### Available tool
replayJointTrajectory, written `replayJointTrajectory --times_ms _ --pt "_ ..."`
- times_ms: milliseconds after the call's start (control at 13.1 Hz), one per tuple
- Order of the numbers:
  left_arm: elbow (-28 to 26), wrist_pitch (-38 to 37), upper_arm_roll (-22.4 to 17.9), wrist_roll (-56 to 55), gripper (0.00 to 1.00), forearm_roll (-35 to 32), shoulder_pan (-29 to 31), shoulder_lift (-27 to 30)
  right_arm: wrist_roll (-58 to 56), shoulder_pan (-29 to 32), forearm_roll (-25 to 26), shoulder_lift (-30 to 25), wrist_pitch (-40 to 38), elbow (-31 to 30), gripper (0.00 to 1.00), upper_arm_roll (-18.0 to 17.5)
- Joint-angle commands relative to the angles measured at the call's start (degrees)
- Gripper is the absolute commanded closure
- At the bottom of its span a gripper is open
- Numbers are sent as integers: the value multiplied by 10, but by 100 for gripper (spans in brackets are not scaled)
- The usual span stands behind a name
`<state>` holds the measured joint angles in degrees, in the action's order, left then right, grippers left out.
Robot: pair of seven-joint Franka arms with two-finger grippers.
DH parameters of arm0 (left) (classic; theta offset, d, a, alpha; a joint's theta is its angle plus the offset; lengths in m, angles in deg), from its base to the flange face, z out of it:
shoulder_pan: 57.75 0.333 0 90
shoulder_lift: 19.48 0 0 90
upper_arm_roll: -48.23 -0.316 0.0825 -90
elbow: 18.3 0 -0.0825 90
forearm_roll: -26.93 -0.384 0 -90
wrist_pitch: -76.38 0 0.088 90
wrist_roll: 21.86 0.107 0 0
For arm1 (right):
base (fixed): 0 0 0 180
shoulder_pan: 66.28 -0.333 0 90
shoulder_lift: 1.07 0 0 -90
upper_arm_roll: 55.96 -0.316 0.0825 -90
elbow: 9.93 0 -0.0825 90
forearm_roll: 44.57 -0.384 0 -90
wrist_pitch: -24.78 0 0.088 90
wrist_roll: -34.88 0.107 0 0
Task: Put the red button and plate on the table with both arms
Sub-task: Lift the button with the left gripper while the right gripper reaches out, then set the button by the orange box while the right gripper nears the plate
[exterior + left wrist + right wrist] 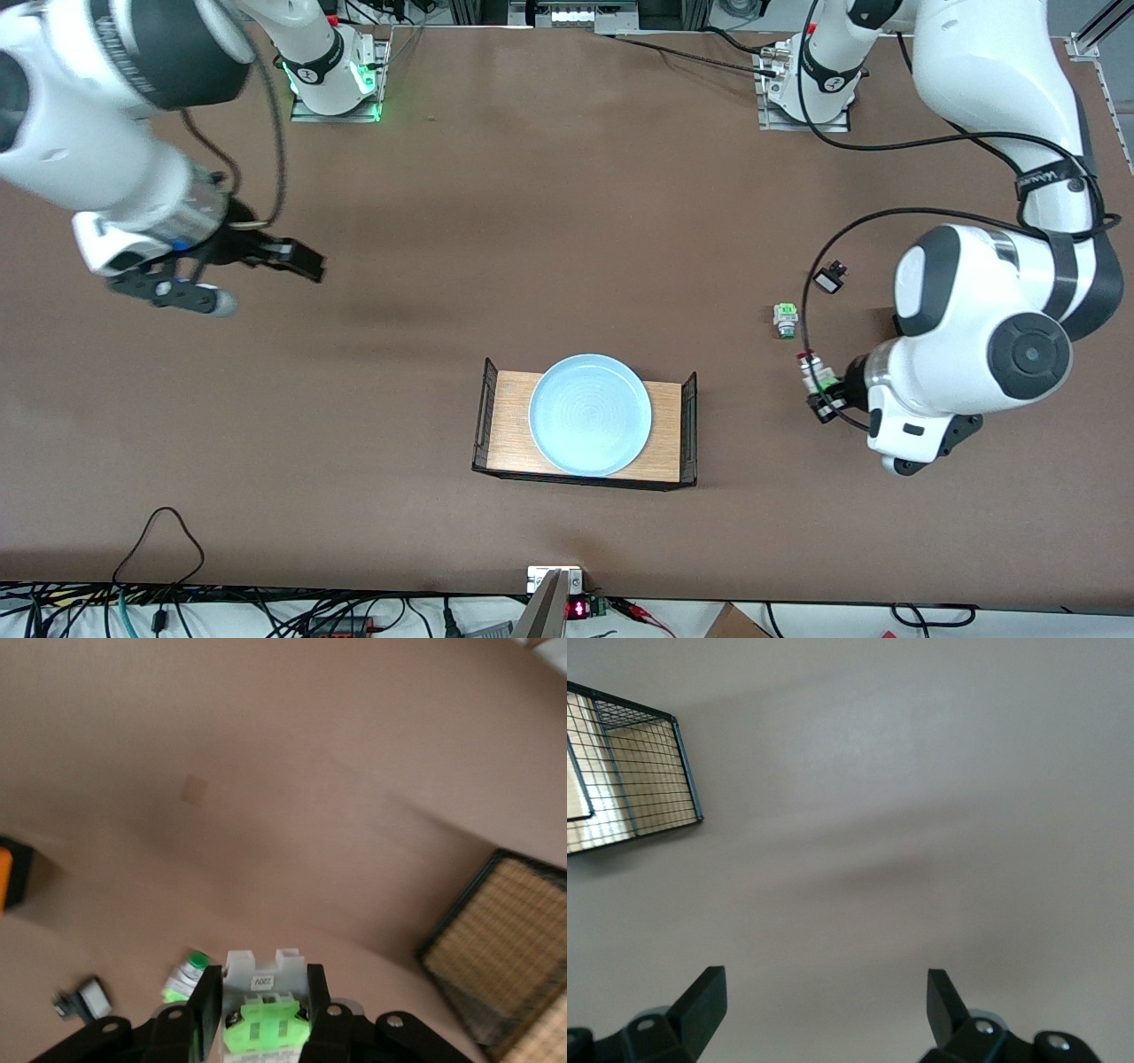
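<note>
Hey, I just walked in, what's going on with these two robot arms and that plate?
The left gripper has its jaws shut on the red button, holding it well above the table toward the left arm's end. A green-and-white switch and a small black part lie on the table close by. The right gripper hangs over bare table at the right arm's end, jaws open and holding nothing. The plate sits untouched on the wooden tray, nearer the front camera.

Front view: high, across from the bases, looking down over the whole table (567, 221). Wrist views: close, aimed past the fingertips at the tabletop. Shared by all three: tray (509, 425) (496, 948) (629, 780).
</note>
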<state>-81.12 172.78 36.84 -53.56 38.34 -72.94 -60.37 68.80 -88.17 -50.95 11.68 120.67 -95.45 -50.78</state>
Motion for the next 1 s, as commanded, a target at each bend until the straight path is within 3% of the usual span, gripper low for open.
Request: replayJointTrajectory --times_ms 0,230,460,766,919 --pt "-127 55 4 147 97 9 33 56 124 -45 -4 11 38 -3 0 4" --pt "-226 156 8 276 97 15 65 56 235 -95 -13 38 102 2 0 4" --pt "-302 249 8 354 97 40 75 46 321 -120 -61 67 172 17 0 4" --pt "-310 262 8 428 94 53 79 20 416 -151 -64 111 226 40 0 4" --pt "-310 262 8 443 86 55 80 13 449 -163 -64 124 263 41 0 4"
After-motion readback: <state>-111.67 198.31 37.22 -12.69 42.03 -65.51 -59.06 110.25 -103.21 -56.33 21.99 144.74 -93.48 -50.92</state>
